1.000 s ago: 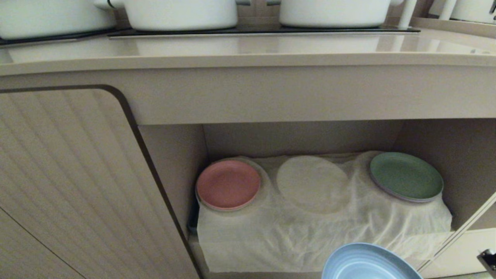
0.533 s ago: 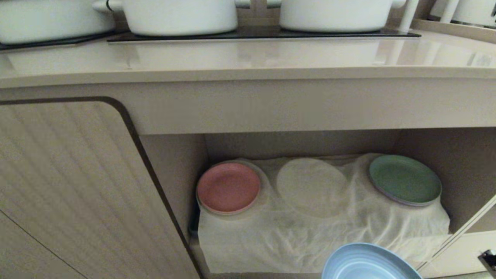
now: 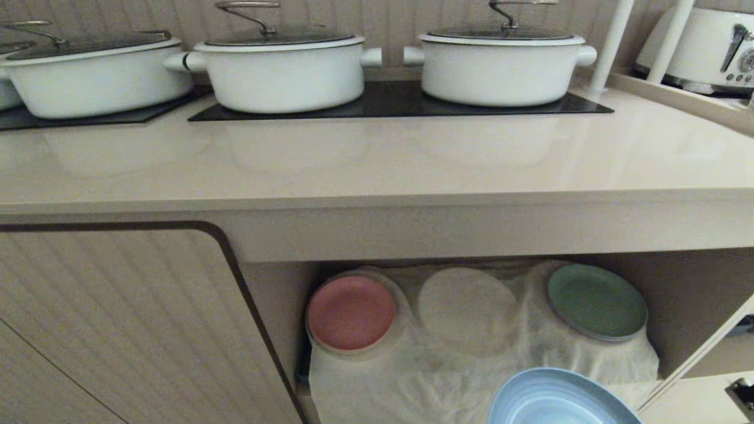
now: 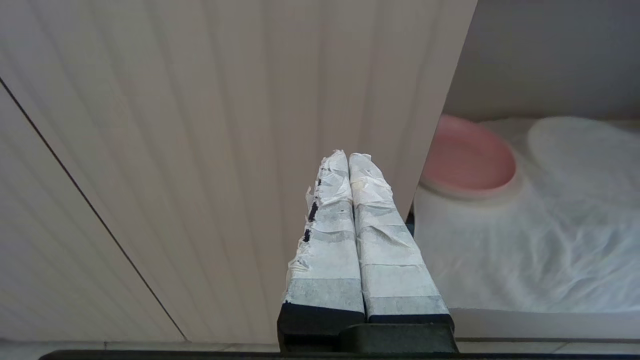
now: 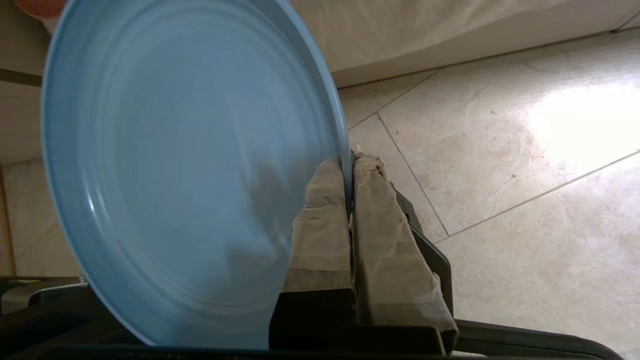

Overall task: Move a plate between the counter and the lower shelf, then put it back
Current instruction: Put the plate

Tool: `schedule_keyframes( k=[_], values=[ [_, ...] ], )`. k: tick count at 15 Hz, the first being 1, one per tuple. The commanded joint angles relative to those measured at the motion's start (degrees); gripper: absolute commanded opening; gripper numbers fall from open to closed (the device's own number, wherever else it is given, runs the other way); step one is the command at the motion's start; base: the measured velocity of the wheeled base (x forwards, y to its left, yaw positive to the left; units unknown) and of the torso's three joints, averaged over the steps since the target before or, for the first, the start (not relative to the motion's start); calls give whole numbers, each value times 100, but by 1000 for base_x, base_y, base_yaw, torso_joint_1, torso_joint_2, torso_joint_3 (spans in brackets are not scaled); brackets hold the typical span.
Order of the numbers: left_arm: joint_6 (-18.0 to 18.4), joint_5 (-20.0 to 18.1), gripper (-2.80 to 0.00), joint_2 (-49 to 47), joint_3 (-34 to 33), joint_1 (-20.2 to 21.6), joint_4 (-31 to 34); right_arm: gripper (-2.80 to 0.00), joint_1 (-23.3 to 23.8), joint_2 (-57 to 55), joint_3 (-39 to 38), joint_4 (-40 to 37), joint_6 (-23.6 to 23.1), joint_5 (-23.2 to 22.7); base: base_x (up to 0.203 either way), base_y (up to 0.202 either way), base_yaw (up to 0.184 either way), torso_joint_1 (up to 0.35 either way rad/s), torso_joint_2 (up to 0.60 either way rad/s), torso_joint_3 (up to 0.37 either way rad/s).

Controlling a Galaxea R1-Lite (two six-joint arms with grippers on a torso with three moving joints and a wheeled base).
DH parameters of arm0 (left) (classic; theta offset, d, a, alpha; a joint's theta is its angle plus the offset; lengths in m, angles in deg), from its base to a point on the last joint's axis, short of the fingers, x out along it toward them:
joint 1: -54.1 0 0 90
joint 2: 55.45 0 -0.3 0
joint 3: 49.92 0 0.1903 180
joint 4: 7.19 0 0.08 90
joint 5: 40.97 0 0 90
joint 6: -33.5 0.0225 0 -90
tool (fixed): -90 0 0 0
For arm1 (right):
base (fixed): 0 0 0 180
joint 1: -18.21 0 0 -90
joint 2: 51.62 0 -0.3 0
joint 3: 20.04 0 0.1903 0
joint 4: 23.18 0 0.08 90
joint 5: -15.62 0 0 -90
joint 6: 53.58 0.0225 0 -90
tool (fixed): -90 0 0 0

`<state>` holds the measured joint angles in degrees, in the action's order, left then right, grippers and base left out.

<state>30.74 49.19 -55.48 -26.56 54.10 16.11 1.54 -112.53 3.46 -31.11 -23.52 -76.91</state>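
Right end effector (image 5: 348, 165): clenched on the plate's (image 5: 185, 165) rim; plate held over the floor (image 5: 500, 165).
Plate in head view: cut off by the lower edge.
Left end effector (image 4: 348, 162): clenched, empty.

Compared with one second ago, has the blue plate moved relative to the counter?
Yes. The plate, pinched by the right gripper's fingers, keeps its place in the head view while the counter and the pink plate slide down: it has risen toward the counter.

Right claw (image 5: 348, 172) clamped, taped fingers pinching the plate (image 5: 185, 165) rim; left claw (image 4: 348, 165) idle, fingers pressed together, empty.
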Motion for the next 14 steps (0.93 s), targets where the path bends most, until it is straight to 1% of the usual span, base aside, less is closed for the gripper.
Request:
schedule_keyframes(
  k=[1, 7, 14],
  values=[
    [-6, 2, -280, 2, 0, 0, -1, -280, -3, 1, 13, 12, 17, -9, 0, 0, 0, 194, -479, -292],
    [-4, 2, -280, 2, 0, 0, -1, -280, -12, 10, -5, 12, 8, -1, 0, 0, 0, 202, -490, -281],
    [-5, 2, -280, 2, 0, 0, -1, -280, -22, 10, -5, 12, 17, -1, 0, 0, 0, 237, -519, -288]
  ],
)
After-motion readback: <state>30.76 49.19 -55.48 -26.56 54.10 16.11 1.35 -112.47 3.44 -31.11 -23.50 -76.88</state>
